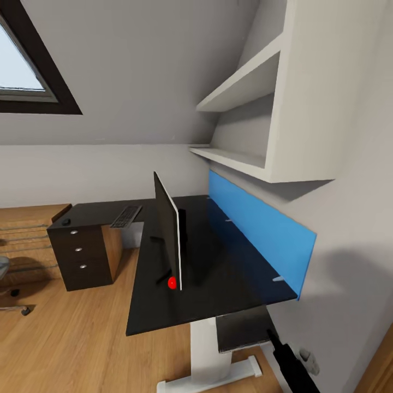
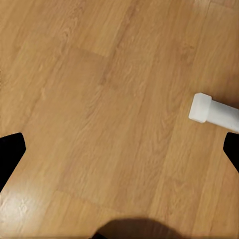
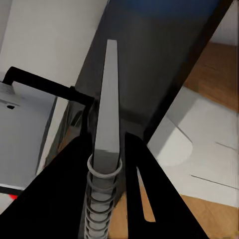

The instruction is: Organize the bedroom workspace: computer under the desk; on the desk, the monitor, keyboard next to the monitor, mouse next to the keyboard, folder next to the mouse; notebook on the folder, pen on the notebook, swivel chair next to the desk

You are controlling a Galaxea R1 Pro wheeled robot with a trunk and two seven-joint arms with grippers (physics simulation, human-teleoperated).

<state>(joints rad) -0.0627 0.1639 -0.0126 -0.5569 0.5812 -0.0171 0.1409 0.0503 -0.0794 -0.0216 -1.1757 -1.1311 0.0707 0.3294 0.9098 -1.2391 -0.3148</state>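
The black L-shaped desk (image 1: 218, 284) stands against the wall. The monitor (image 1: 166, 232) stands on it, seen edge-on. The keyboard (image 1: 126, 216) lies further along the top, and the mouse (image 1: 66, 221) rests above the drawer unit (image 1: 82, 256). A sliver of the swivel chair (image 1: 4, 273) shows at the left edge. My right gripper (image 1: 271, 334) is shut on the notebook (image 1: 243, 329), a thin dark spiral-bound book, held low before the desk's near end. The right wrist view shows the notebook (image 3: 106, 124) edge-on between the fingers (image 3: 134, 164). My left gripper (image 2: 119, 149) hangs open over the floor.
A blue wall panel (image 1: 256, 229) runs behind the desk under white shelves (image 1: 245, 82). A small red dot (image 1: 172, 283) glows by the monitor's foot. The desk's white leg (image 1: 204, 349) and foot (image 2: 214, 112) stand on the wood floor. A skylight (image 1: 22, 65) is upper left.
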